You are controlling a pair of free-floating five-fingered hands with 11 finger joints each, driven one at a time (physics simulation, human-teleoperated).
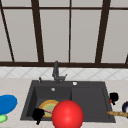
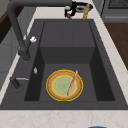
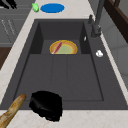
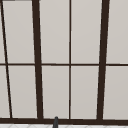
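Observation:
My left hand [image 1: 38,115] hovers over the front left corner of the dark sink [image 1: 30,100], fingers stretched, holding nothing. It also shows at the far end in the right side view [image 3: 7,3]. Beside it, in the left basin, lies a yellow plate [image 1: 48,106] [image 2: 64,85] [image 3: 63,47] with a pink stick [image 2: 72,83] across it. My right hand [image 1: 113,97] [image 2: 71,9] [image 3: 46,104] hangs at the sink's right rim, with a small red thing [image 2: 68,15] at its underside. A big red ball [image 1: 67,114] sits in the foreground before the sink.
A baguette [image 1: 117,113] [image 2: 85,12] [image 3: 11,111] and a dark bowl [image 1: 125,107] [image 2: 81,7] lie on the right counter. A blue plate [image 1: 7,103] [image 3: 52,8] and a green thing [image 1: 2,118] [image 3: 35,7] lie on the left counter. The faucet [image 1: 56,72] stands behind the basin.

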